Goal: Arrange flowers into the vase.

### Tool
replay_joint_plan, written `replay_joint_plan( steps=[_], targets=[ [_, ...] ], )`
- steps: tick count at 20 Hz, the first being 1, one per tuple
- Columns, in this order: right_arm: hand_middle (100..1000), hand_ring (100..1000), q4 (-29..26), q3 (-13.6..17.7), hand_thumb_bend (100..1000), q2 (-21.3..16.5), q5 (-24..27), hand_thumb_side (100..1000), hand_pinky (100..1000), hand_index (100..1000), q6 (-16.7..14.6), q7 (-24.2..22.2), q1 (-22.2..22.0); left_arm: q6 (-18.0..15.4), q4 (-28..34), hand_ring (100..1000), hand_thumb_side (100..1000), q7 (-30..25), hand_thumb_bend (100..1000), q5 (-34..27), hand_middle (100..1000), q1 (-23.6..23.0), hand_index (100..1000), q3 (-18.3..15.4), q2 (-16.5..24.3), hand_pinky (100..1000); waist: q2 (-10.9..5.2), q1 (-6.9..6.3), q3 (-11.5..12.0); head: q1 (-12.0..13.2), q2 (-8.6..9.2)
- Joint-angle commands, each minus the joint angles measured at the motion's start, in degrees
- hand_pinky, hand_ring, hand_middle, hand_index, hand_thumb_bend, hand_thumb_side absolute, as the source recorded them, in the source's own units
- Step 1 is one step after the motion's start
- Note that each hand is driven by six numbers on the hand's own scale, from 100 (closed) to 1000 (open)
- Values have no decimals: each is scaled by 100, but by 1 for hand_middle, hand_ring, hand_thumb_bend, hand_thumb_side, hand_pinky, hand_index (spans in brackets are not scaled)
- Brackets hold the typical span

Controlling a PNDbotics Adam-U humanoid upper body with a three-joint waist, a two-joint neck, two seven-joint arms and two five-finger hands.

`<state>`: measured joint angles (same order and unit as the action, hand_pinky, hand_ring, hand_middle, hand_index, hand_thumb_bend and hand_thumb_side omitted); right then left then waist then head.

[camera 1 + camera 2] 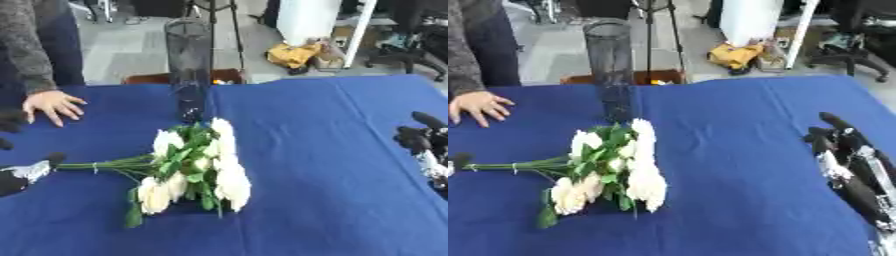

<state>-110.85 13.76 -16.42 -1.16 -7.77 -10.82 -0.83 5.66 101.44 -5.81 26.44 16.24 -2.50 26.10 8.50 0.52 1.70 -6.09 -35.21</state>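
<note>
**Bouquet lying flat, vase waiting empty**

White flowers (197,170) are lying nearest the camera on the blue tablecloth (332,165), blooms fanning toward the right and green stems (105,164) pointing toward the robot's left. Nothing is standing in the tall dark mesh vase (188,70) yet, so, as I judge it, the whole arranging is waiting to be done: lifting the bunch, turning it upright, feeding the stems in.

Covering the table, the cloth is showing creases. Behind the bouquet, the vase is standing upright, just beyond the blooms.

At the right edge the right hand (843,150) is resting, fingers looking relaxed and holding nothing. The left hand (26,172) is showing at the left edge by the stem ends; whether its fingers are grasping them I cannot tell.

A person's hand (52,106) is resting flat on the cloth's far left, apart from the flowers.
</note>
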Motion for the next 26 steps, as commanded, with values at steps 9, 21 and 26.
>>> replay_joint_plan(
  steps=[9,21,26],
  targets=[
    [645,902,-38,17,100,-108,25,554,864,955,-11,-35,57,-8,-123,706,249,-449,627,1210,678,265,790,409,86,611,-144,-36,-50,30,36],
    [645,902,-30,10,100,-97,23,555,864,955,-8,-55,61,-13,-605,689,308,-987,783,2515,664,507,808,890,12,648,-136,-48,-84,37,15],
    [645,902,-29,7,100,-93,25,555,864,955,-8,-59,63,-81,-686,680,256,-1024,723,3091,648,561,807,970,-96,657,-133,-49,-101,46,16]
  ],
)
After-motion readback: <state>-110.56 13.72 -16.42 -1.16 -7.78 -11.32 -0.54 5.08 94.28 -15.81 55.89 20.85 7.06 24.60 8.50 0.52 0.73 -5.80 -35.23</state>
